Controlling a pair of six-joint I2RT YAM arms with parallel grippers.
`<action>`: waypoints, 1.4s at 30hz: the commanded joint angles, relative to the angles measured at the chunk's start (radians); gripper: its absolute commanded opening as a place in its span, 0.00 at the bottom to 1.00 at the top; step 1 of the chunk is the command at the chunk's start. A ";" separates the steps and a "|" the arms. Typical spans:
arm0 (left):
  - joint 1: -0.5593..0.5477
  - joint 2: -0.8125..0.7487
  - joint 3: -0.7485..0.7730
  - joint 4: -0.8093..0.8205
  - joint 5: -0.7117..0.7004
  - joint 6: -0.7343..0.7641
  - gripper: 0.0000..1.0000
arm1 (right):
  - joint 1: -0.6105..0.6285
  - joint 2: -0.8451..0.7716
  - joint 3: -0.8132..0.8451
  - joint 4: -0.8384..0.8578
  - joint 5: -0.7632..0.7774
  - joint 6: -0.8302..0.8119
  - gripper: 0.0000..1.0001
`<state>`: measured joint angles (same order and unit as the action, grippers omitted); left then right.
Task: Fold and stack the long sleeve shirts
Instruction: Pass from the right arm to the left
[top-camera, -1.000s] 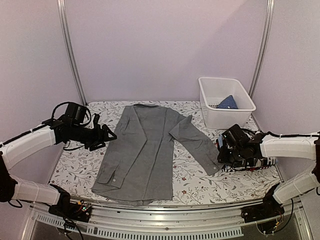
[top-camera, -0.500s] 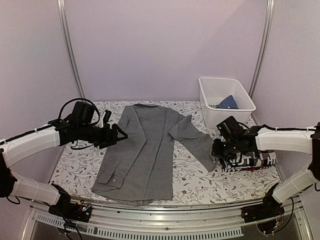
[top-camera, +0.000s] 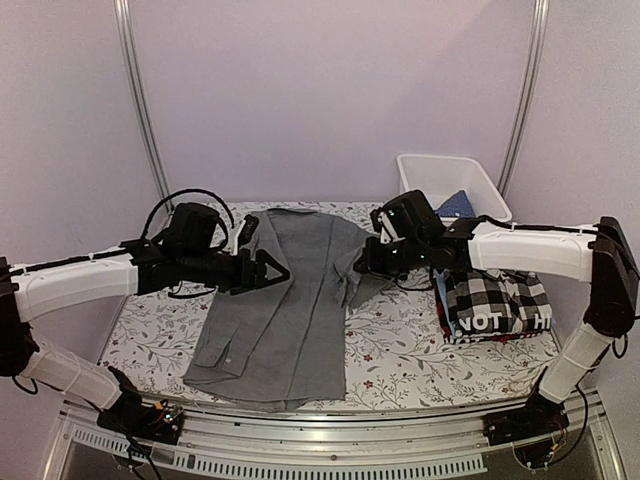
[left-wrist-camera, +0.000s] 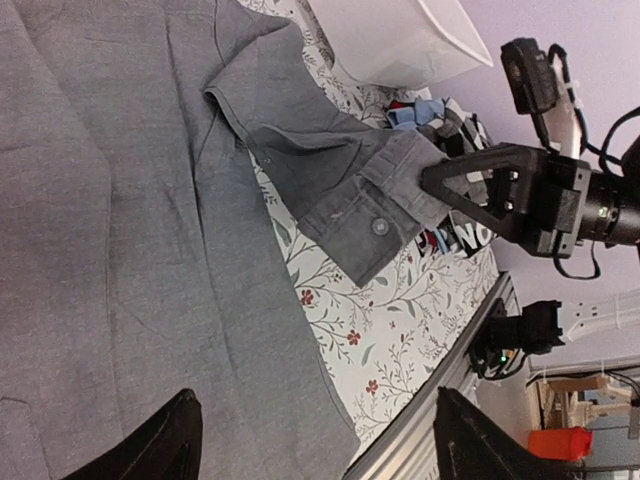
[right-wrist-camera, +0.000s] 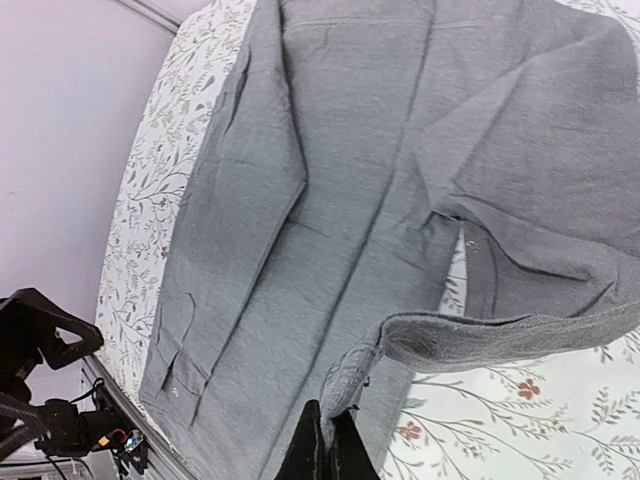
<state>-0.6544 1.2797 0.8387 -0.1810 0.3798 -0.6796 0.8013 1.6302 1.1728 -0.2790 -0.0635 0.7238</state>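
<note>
The grey shirt (top-camera: 290, 310) lies spread flat on the flowered table (top-camera: 390, 350), collar toward the far side. The right gripper (right-wrist-camera: 325, 450) is clamped on one sleeve's cuff (right-wrist-camera: 450, 335), holding it lifted above the cloth. The left gripper (top-camera: 280, 272) hovers over the shirt's other side, jaws wide apart (gripping nothing). At the table's right, a checked shirt (top-camera: 495, 295) sits folded on a dark shirt (top-camera: 490, 323).

Grey shirt (top-camera: 285, 300) flat, sleeve (left-wrist-camera: 340, 190) aloft; folded shirts (top-camera: 495, 305) beside

High rear camera overlooks table (top-camera: 392, 352); both close wrist views share grey shirt (right-wrist-camera: 330, 200).
</note>
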 joint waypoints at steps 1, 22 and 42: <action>-0.064 0.064 0.062 0.065 -0.022 0.060 0.79 | 0.034 0.106 0.130 0.090 -0.112 -0.006 0.00; -0.194 0.310 0.255 -0.006 -0.326 0.209 0.72 | 0.078 0.266 0.297 0.151 -0.223 0.035 0.00; -0.127 0.357 0.336 -0.120 -0.426 0.133 0.00 | 0.084 0.165 0.259 0.107 -0.029 -0.049 0.52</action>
<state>-0.8375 1.6386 1.1404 -0.2539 -0.0525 -0.5083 0.8791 1.8748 1.4403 -0.1390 -0.2028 0.7261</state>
